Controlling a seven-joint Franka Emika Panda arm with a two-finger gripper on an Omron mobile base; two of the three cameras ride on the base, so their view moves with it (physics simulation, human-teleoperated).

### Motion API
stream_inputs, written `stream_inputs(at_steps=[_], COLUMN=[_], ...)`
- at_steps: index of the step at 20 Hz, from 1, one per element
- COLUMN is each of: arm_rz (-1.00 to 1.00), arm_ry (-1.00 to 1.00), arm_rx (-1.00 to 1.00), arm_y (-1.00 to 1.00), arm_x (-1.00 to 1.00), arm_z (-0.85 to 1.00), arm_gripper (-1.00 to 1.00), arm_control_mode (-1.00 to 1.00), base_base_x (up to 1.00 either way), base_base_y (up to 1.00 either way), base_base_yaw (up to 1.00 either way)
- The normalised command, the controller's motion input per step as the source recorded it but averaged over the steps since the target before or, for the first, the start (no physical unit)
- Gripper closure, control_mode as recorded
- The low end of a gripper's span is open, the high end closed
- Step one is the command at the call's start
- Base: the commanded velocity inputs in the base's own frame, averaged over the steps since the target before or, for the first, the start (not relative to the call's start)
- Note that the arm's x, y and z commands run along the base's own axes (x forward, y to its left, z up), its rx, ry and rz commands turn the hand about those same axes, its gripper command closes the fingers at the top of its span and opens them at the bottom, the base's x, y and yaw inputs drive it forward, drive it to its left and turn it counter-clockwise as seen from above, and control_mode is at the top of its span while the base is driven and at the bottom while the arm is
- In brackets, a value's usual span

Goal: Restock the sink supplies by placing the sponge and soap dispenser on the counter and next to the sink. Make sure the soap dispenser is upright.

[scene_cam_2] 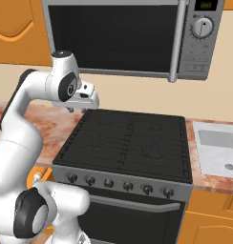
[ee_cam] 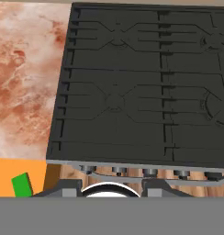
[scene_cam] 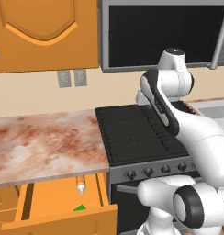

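Jaws open, empty, above stovetop [ee_cam: 141, 82]

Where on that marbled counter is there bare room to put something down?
The counter left of the black stovetop looks bare, from the wall to its front edge. A narrow strip of it borders the sink beyond the stovetop's other side. The crowded spot is the open drawer below, where the soap dispenser and sponge lie.
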Motion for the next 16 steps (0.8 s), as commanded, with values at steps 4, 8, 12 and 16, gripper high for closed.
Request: stream_inputs(at_steps=[4,8,12,16], arm_rz=[0.0,0.0,0.0,0.0], arm_ry=[0.0,0.0,0.07,0.13], arm_rx=[0.0,-0.06,-0.09,-0.03], arm_y=[0.12,0.9,1.0,1.0], arm_x=[-0.36,-0.82,-0.47,-0.19], arm_z=[-0.03,-0.45,-0.61,-0.76], arm_gripper=[-1.0,-1.0,-1.0,-1.0], arm_control_mode=[-1.0,-1.0,-1.0,-1.0], base_base_x=[0.0,0.0,0.0,0.0], base_base_y=[0.0,0.0,0.0,0.0], base_base_yaw=[0.0,0.0,0.0,0.0])
